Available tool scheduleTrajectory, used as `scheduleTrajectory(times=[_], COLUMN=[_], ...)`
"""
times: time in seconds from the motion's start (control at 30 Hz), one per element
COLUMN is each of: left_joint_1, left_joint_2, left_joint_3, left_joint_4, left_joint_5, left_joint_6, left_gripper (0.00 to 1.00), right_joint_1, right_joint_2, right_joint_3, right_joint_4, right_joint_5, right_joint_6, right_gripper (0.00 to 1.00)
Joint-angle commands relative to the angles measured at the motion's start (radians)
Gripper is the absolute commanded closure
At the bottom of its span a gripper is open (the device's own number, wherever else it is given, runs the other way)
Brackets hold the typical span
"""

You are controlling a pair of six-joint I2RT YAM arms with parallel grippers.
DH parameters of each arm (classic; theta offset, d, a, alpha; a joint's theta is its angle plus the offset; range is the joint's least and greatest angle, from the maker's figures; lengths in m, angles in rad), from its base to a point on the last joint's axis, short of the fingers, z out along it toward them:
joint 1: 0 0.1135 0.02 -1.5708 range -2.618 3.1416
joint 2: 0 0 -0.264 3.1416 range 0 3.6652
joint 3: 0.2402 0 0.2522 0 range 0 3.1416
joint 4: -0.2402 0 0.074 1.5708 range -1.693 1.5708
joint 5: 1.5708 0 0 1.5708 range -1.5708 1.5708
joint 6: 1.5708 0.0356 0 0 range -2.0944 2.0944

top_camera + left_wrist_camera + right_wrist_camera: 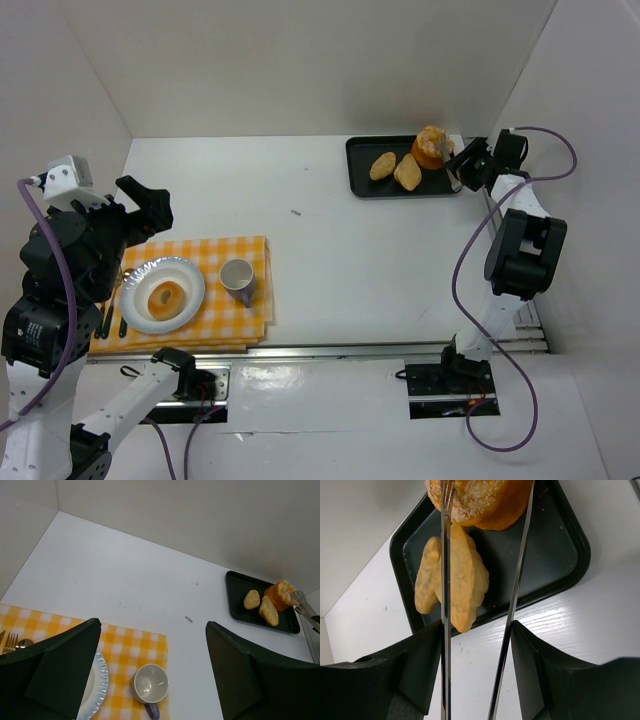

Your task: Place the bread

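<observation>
**Robot test cell, laboratory type, dressed as a table setting**

Enclosure: plain white walls (300, 60) boxing in a white table (350, 250).

Equipment: left arm (70, 250) and right arm (522, 250) bolted to a metal rail (350, 350) at the near edge. Purple cables (454, 280) trail loose. The right gripper (477, 630) is clamped around metal tongs (443, 670).

Props: yellow checked cloth (250, 300), plate (190, 275), cup (237, 277), cutlery (108, 318), black tray (360, 170) of bread pieces (383, 165).

Assessment: probably a research lab staging a meal rather than a real kitchen, though the view ends at the walls.
</observation>
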Motion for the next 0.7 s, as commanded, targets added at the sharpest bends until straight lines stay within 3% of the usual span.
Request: scheduleTrajectory(times=[0.0, 0.13, 0.17, 0.37, 0.47, 0.67], left_joint_1=[-0.005, -0.005, -0.005, -0.005, -0.005, -0.005], left_joint_2=[-0.005, 0.004, 0.004, 0.004, 0.004, 0.004], left_joint_3=[0.002, 0.002, 0.002, 0.002, 0.002, 0.002], left_joint_4=[0.045, 0.054, 0.054, 0.054, 0.054, 0.054], left_joint_5=[-0.004, -0.004, 0.005, 0.005, 0.005, 0.005], left_joint_6=[0.012, 0.012, 0.012, 0.012, 0.012, 0.012], left_gripper=[0.01, 0.01, 0.01, 0.01, 0.01, 0.01], right_joint_1=[0.001, 0.001, 0.001, 0.001, 0.001, 0.025], right_joint_2=[0.018, 0.041, 0.041, -0.034, -0.105, -0.244], right_joint_3=[0.052, 0.074, 0.090, 0.070, 0.059, 0.039], right_joint_4=[0.073, 0.084, 0.084, 0.128, 0.137, 0.137], right_joint_5=[-0.011, -0.011, -0.023, -0.034, -0.034, -0.067], right_joint_6=[0.020, 0.020, 0.020, 0.031, 0.041, 0.032], right_gripper=[0.38, 0.45, 0.57, 0.87, 0.93, 0.94])
